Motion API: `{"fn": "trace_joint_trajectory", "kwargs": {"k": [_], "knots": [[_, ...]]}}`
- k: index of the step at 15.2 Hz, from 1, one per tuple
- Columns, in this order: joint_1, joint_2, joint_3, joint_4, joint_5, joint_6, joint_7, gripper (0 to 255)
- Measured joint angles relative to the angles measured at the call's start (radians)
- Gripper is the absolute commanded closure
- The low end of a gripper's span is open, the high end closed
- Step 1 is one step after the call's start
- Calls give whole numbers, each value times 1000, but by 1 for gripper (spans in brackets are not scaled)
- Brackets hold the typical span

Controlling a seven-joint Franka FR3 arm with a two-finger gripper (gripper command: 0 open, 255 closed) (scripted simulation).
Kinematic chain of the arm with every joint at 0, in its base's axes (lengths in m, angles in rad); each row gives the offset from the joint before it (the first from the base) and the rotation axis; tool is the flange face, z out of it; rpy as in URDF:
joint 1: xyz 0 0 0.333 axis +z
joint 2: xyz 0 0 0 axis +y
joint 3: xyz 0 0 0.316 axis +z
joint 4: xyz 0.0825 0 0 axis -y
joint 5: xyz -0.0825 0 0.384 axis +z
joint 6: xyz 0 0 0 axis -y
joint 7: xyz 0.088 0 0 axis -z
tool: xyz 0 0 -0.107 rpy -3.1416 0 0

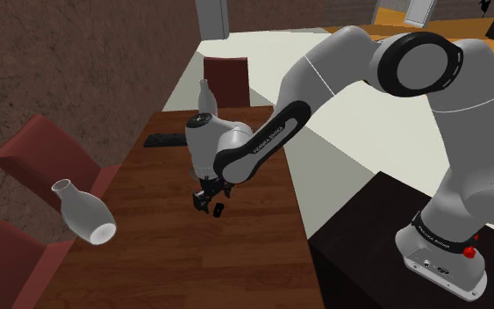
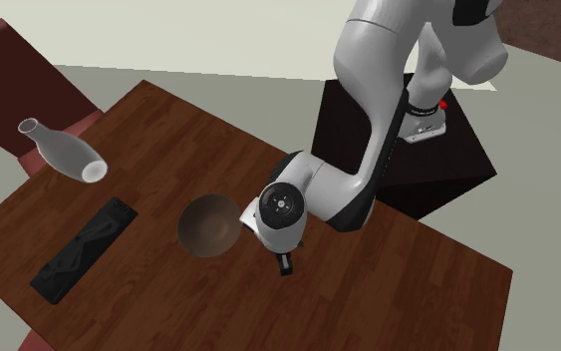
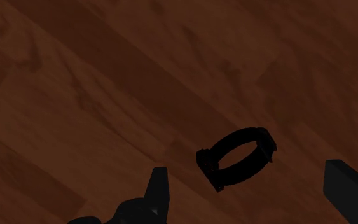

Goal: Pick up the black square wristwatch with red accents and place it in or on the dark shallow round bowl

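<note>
I have the arm reached out from its stand and folded down over the wooden table (image 2: pixel 418 289), hand aimed straight at the boards. The gripper (image 3: pixel 244 167) hangs low with its fingers wide apart, gripping nothing. The black wristwatch (image 3: pixel 209 164) lies on the table between them, touched by neither, strap closed into a loop whose long axis runs roughly finger to finger. The dark bowl (image 2: pixel 183 227) sits just beside the hand.
</note>
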Motion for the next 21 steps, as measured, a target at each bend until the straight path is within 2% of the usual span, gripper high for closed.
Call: {"fn": "trace_joint_trajectory", "kwargs": {"k": [5,11,12,21], "knots": [[14,45,-17,5,-21,39,13,0],[16,52,-20,6,-24,44,14,0],[16,52,-20,6,-24,44,14,255],[16,52,-20,7,-24,44,14,255]]}}
